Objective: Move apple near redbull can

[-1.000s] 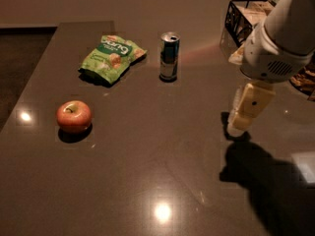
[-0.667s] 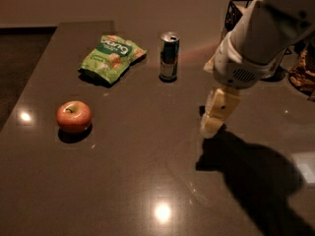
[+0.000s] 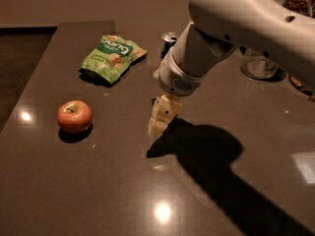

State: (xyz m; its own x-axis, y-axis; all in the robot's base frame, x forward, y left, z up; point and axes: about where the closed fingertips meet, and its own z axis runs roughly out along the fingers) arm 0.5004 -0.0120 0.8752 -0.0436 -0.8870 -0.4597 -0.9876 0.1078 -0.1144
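Note:
The red-orange apple (image 3: 74,116) sits on the dark table (image 3: 98,191) at the left. The redbull can (image 3: 168,40) stands at the back, mostly hidden behind my arm; only its silver top and upper body show. My gripper (image 3: 156,128) hangs low over the table near the middle, about a hand's width right of the apple and in front of the can. It holds nothing that I can see.
A green snack bag (image 3: 112,56) lies at the back left, between the apple and the can. A clear glass cup (image 3: 258,65) stands at the back right behind my arm. The table's left edge runs close to the apple.
My arm has swung left across the table, bringing the gripper from the right side to the middle, closer to the apple. It now covers most of the can. The apple has not moved.

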